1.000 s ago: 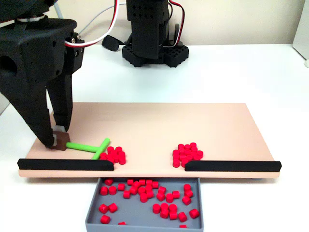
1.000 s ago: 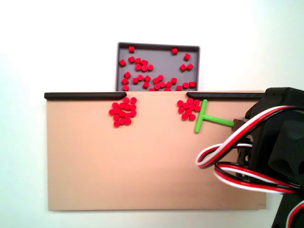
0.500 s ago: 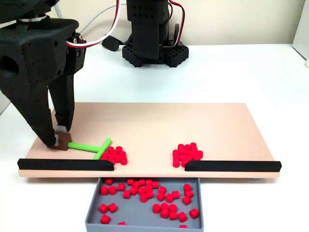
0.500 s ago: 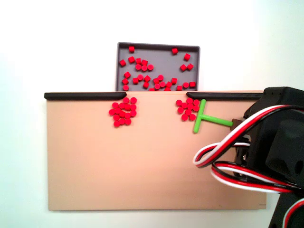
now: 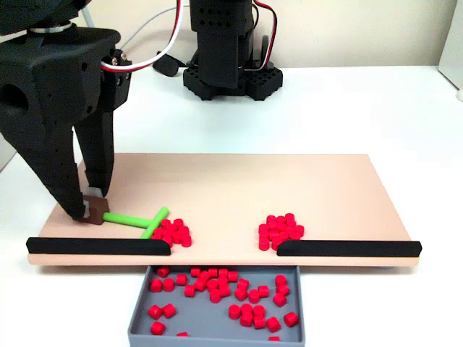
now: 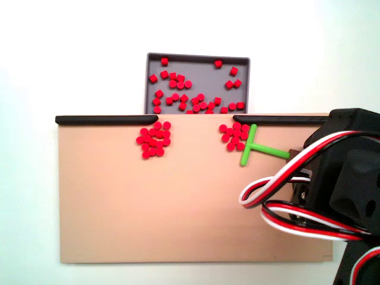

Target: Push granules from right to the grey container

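Observation:
My black gripper stands at the left end of the tan board, shut on the brown end block of a green T-shaped stick. The stick's crossbar touches a pile of red granules beside the gap between the black strips. A second pile of granules lies across the gap. The grey container sits below the gap with many granules scattered in it. In the other fixed view the container is at the top, the stick presses on the right pile, and the left pile lies apart.
Two black strips edge the board's front, leaving a gap over the container. The arm's base stands behind the board. The arm's body and cables cover much of the board's right edge in the other view.
The gripper and the green stick have shifted slightly toward the gap, nudging the nearby pile a little. The other pile and the granules in the container have not moved.

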